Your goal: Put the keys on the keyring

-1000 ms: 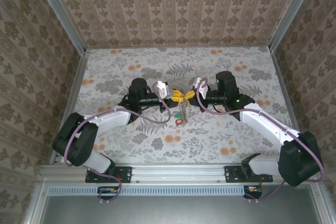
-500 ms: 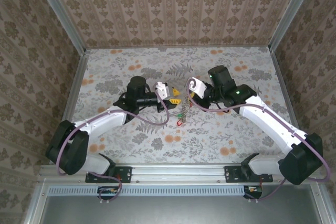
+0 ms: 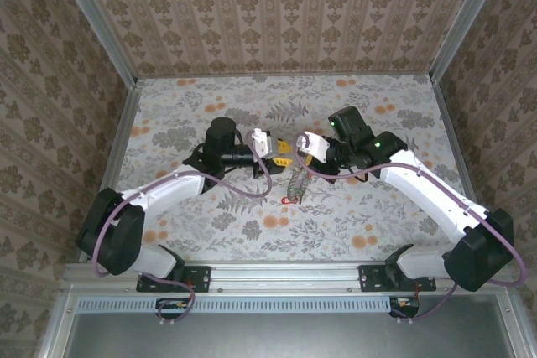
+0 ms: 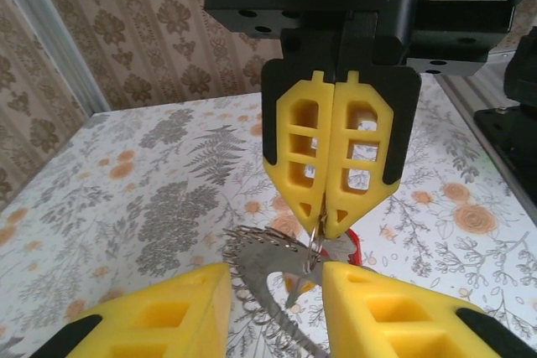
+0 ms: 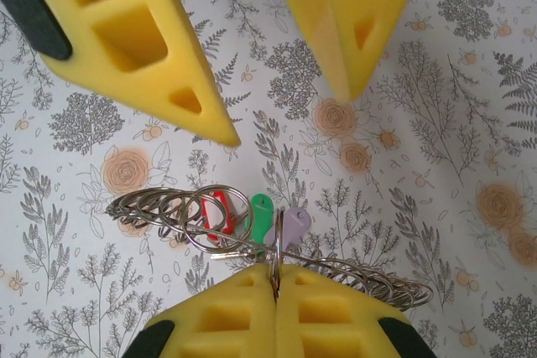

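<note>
1. The floral table point(image 3: 168, 123) lies below the work, which hangs between the two arms near its middle.
2. The left gripper point(image 5: 285, 115) has its jaws parted and holds nothing. Its fingers stop short of the coil, with a gap between their tips and it.
3. The right gripper point(image 4: 324, 222) is clamped fully closed on the wire of the keyring point(image 5: 143, 205), holding it above the table.
4. A red key point(image 5: 218, 210), a green key point(image 5: 262, 207) and a lilac key point(image 5: 294, 225) dangle from the coil. Threading looks mostly done, but I cannot tell whether another key is left.
</note>
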### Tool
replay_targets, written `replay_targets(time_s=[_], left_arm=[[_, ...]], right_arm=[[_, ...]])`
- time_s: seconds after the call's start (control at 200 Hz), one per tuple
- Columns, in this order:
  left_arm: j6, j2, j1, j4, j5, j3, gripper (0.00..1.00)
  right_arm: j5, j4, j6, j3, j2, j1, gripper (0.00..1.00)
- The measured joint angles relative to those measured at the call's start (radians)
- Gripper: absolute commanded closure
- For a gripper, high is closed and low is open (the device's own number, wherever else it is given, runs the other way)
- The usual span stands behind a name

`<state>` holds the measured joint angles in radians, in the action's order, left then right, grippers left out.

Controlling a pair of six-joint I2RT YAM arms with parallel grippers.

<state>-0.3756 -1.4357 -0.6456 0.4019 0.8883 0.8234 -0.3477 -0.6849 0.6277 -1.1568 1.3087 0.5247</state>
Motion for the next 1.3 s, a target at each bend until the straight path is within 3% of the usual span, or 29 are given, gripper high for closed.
replay_targets(time_s=[0.655, 0.78, 0.945, 1.08, 1.3], left_arm=[[-0.030, -0.112, -0.002, -0.138, 0.114, 0.122, 0.69], [-0.045, -0.123, -0.002, -0.177, 0.122, 0.138, 0.73], [-0.068, -0.129, -0.002, -0.221, 0.137, 0.160, 1.00], [-0.077, -0.129, -0.002, -0.242, 0.140, 0.166, 1.00], [-0.031, -0.137, -0.002, -0.187, 0.143, 0.146, 1.00]], right_arm=[[-0.046, 0.045, 0.032, 0.000, 0.000, 0.002, 1.00], [-0.052, 0.054, 0.032, 0.000, 0.000, 0.002, 1.00], [-0.057, 0.068, 0.032, 0.007, 0.000, 0.002, 1.00], [-0.056, 0.083, 0.029, 0.015, 0.000, -0.001, 1.00], [-0.085, 0.219, 0.001, 0.129, -0.058, -0.021, 0.86]])
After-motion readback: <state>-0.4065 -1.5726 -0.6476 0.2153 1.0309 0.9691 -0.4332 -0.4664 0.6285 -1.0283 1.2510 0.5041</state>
